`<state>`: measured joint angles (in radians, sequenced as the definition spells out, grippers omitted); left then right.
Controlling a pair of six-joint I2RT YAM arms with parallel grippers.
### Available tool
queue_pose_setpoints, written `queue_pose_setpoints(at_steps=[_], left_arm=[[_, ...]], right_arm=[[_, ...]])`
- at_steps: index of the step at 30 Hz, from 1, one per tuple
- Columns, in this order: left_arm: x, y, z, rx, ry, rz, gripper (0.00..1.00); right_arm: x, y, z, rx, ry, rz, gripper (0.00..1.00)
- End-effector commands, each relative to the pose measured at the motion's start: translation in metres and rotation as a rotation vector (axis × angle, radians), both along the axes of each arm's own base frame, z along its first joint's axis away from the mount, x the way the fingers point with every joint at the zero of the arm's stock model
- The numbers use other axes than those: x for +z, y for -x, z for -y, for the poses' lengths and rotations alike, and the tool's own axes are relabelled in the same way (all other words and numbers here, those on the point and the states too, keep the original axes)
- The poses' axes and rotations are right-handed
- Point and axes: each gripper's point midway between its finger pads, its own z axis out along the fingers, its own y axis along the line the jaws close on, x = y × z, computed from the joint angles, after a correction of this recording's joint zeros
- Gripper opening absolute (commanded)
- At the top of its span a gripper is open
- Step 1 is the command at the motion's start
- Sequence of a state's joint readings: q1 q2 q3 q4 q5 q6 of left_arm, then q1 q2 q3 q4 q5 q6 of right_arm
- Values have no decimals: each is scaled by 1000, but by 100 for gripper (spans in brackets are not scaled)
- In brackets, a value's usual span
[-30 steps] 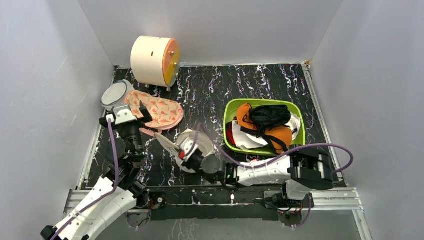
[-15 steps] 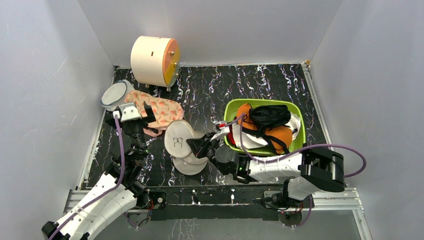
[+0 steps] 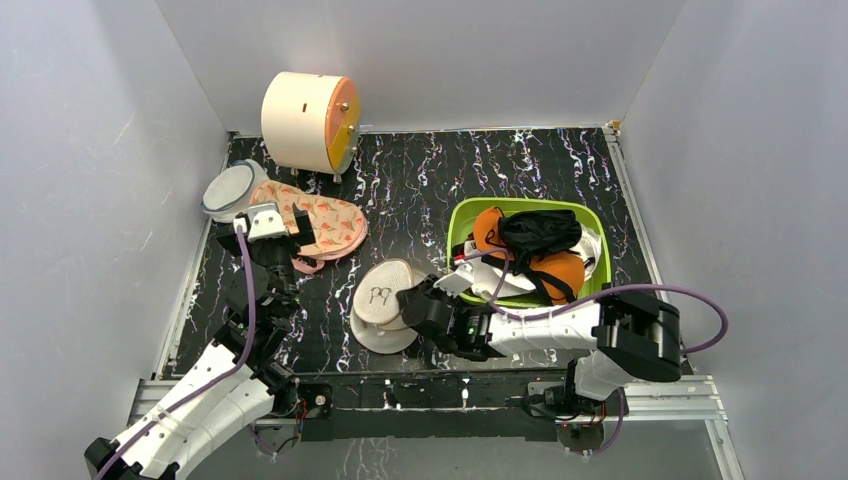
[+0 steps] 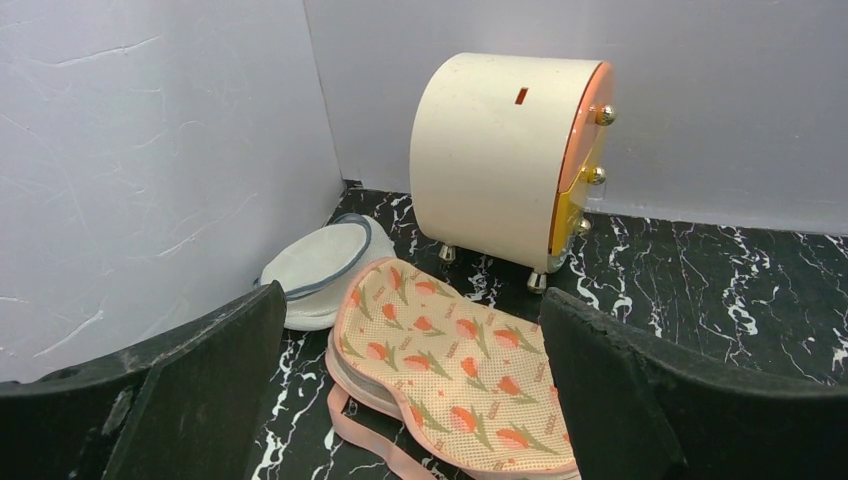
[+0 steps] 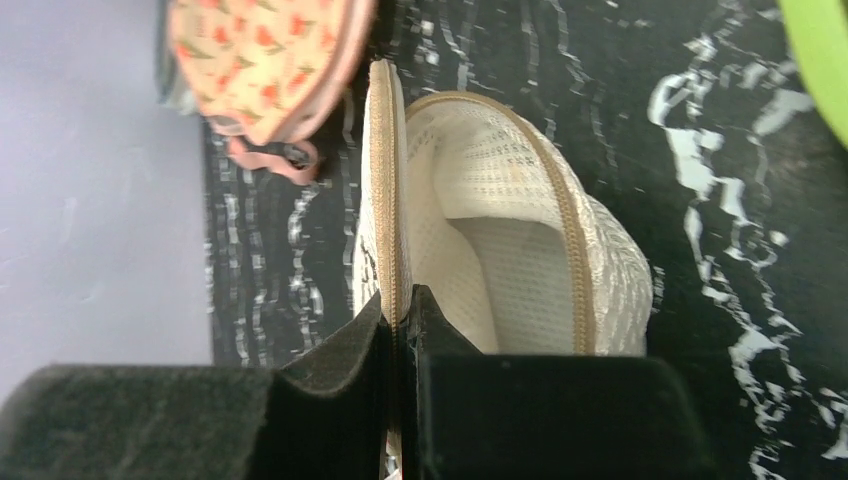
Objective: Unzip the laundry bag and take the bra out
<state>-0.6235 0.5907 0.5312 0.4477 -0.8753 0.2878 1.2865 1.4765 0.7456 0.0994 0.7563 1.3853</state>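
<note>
While the left arm's jaws hung spread fully wide and empty over the tulip-patterned pouch [image 3: 318, 225] at the left of the table [image 3: 430, 170], the white mesh laundry bag [image 3: 384, 290] lay unzipped near the front middle, its shell gaping and, as far as the wrist view showed, hollow. Just right of it, the right arm's jaws were pinched tight on the bag's thin zipper rim [image 5: 385, 180], and the orange-cupped bra [image 3: 560, 270] lay in the green basket [image 3: 452, 245] further right. That narrow edge-hold could probably slip, dropping the flap shut, or drag the light bag along.
</note>
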Motion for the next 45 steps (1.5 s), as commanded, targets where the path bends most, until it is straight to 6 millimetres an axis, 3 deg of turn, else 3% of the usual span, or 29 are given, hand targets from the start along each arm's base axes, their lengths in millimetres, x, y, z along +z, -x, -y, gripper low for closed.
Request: queue_pose_setpoints(at_steps=[1, 12, 17, 22, 26, 29, 33, 39, 42, 45], left_arm=[[11, 0, 1, -10, 28, 30, 98], [9, -3, 5, -21, 24, 14, 98], [7, -4, 6, -24, 23, 8, 98], [7, -5, 7, -25, 22, 4, 98], [5, -6, 8, -26, 18, -3, 98], [3, -8, 10, -31, 15, -13, 98], [2, -9, 10, -33, 14, -15, 98], [0, -10, 12, -38, 10, -24, 98], [-2, -11, 14, -41, 7, -31, 98], [-7, -15, 18, -51, -7, -49, 98]], right_arm=[[-31, -2, 14, -107, 81, -94, 0], [-109, 7, 27, -132, 369, -218, 0], [-117, 7, 30, -133, 422, -221, 4], [-96, -1, 27, -117, 446, -153, 19], [-68, -11, 21, -78, 468, -63, 29], [-35, -16, 15, -38, 457, 12, 40], [-9, -19, 14, -10, 459, 74, 62], [16, -21, 2, 74, 459, 160, 79], [28, -25, -5, 111, 486, 219, 97], [46, -35, -8, 170, 581, 303, 98]])
